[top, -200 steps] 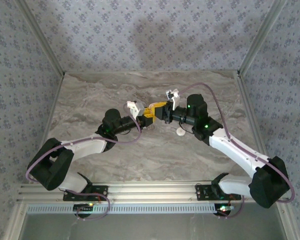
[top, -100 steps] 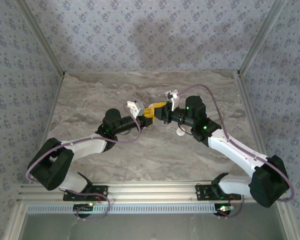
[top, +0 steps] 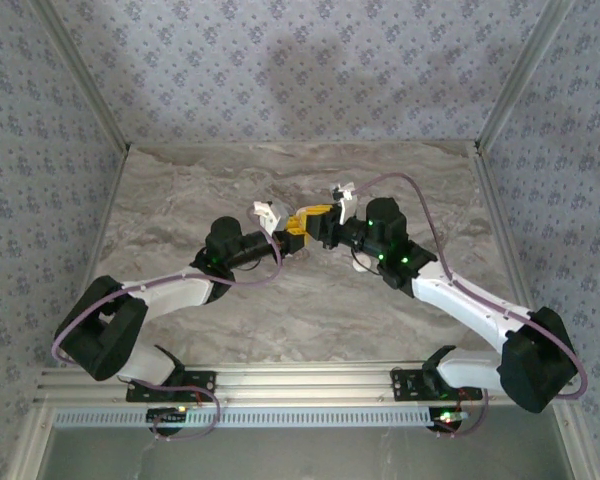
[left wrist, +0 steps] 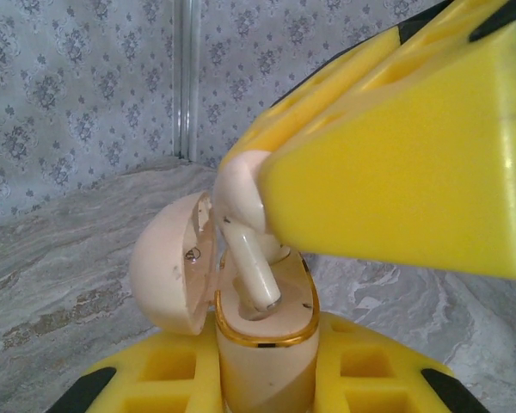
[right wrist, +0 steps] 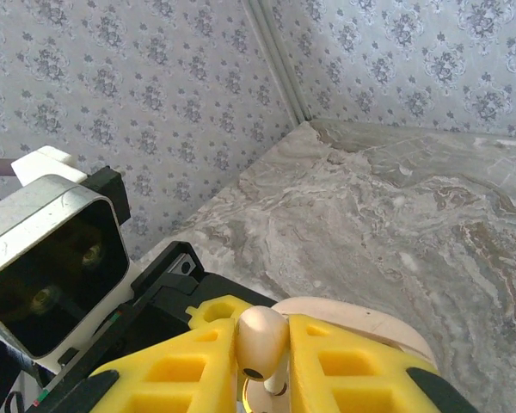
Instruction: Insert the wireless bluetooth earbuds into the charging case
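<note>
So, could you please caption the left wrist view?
Right gripper holds an earbud stem-down in the open charging case gripped by the left gripper.

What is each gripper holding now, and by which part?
The left gripper holds the charging case by its lower body. The right gripper pinches one earbud by its rounded head, its stem reaching into the case.

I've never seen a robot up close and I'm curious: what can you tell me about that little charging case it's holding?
The charging case is a small cream, egg-shaped shell of glossy plastic with a gold rim around its opening. Its lower half is clamped in the left gripper. Its hinged lid is swung open to one side. An earbud, pinched by the right gripper, dips its stem into the open well.
</note>
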